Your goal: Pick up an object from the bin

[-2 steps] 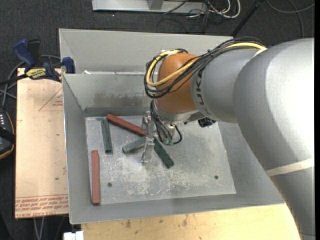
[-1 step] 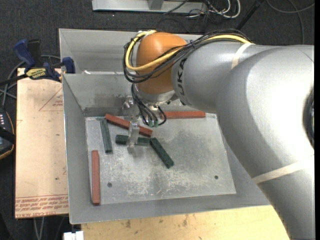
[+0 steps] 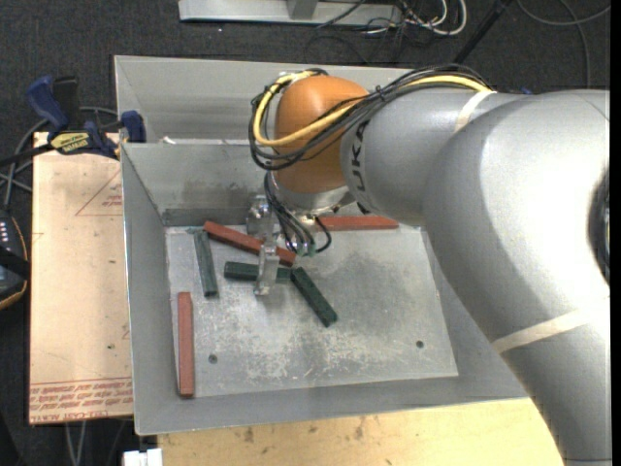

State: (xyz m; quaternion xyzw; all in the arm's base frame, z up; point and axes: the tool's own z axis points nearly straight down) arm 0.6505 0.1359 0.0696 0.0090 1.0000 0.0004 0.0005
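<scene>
Crossed bars (image 3: 231, 234) heaped in the middle of the bin (image 3: 374, 343), under the end effector (image 3: 265, 282); lone bar (image 3: 184, 346) by the left wall, another bar (image 3: 361, 223) behind.

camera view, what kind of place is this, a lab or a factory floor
Most likely a robotics lab: a grey arm reaches into a metal bin of red and green sticks, and loose cables trail across the dark floor.

Dark carpet floor (image 3: 116, 13).
Cables (image 3: 432, 8) and a pale metal base (image 3: 262, 8) are seen beyond the bin's (image 3: 194, 63) far edge.
</scene>
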